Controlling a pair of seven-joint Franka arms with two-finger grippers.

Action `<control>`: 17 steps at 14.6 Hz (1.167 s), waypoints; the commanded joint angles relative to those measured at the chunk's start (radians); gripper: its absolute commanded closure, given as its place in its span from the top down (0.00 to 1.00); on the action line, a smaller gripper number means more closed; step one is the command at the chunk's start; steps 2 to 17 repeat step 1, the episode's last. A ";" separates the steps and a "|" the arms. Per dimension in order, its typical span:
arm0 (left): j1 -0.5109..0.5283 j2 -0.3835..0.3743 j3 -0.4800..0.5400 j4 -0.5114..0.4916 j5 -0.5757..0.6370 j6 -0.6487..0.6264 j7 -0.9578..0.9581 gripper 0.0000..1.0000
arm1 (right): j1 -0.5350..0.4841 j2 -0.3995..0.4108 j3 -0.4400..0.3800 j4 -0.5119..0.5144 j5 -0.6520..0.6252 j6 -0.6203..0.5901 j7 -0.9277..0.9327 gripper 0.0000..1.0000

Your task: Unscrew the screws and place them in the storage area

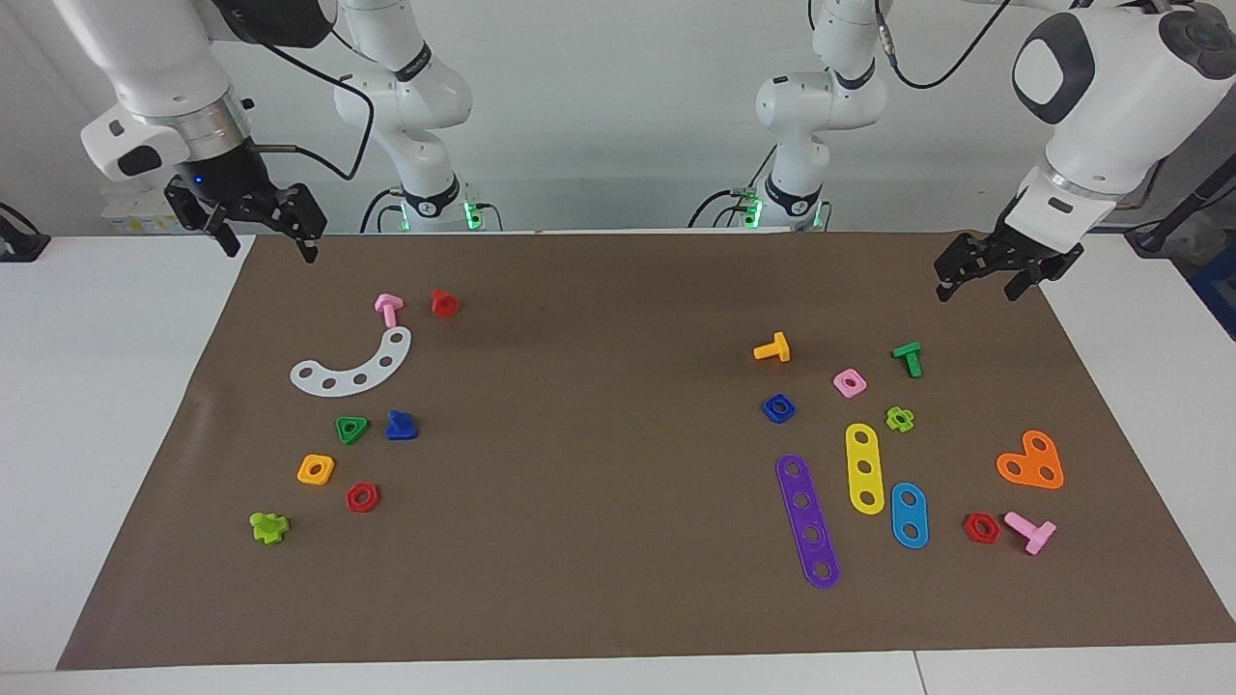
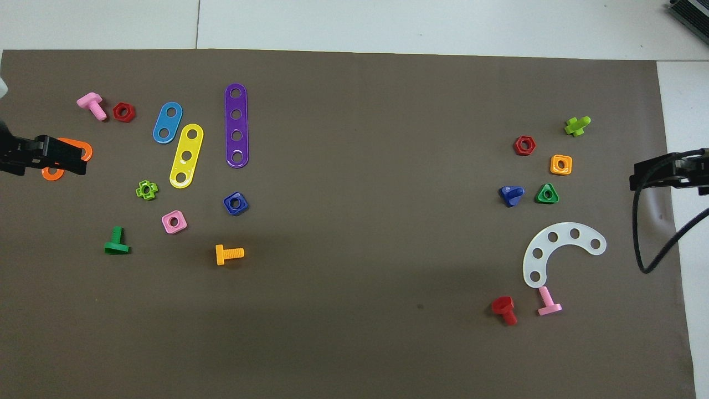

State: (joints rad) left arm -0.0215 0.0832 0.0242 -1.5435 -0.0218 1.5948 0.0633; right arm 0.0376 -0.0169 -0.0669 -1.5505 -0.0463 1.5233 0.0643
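Observation:
The screws lie apart on the brown mat [image 1: 599, 483]. The dark-blue bolt [image 1: 401, 426] [image 2: 510, 195] rests beside a green triangular nut toward the right arm's end. Its blue square nut [image 1: 778, 408] [image 2: 235, 204] lies toward the left arm's end. My right gripper [image 1: 270, 249] [image 2: 645, 174] hangs open and empty over the mat's edge at its own end. My left gripper [image 1: 977, 290] [image 2: 69, 157] hangs open and empty above the mat at the other end. In the overhead view it covers part of an orange heart plate.
Near the bolt lie a white curved strip [image 1: 352, 367], pink and red bolts, and orange, red and lime pieces. Around the blue nut lie purple [image 1: 808, 521], yellow and light-blue strips, an orange bolt [image 1: 772, 348], a green bolt, a pink nut and the orange heart plate [image 1: 1031, 461].

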 commanded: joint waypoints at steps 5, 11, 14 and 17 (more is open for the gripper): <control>-0.005 -0.033 0.005 -0.037 -0.015 -0.003 0.015 1.00 | -0.002 -0.020 0.004 -0.022 0.016 -0.012 0.019 1.00; -0.005 -0.033 0.005 -0.037 -0.015 -0.003 0.015 1.00 | -0.002 -0.020 0.004 -0.022 0.016 -0.012 0.019 1.00; -0.005 -0.033 0.005 -0.037 -0.015 -0.003 0.015 1.00 | -0.002 -0.020 0.004 -0.022 0.016 -0.012 0.019 1.00; -0.005 -0.033 0.005 -0.037 -0.015 -0.003 0.015 1.00 | -0.002 -0.020 0.004 -0.022 0.016 -0.012 0.019 1.00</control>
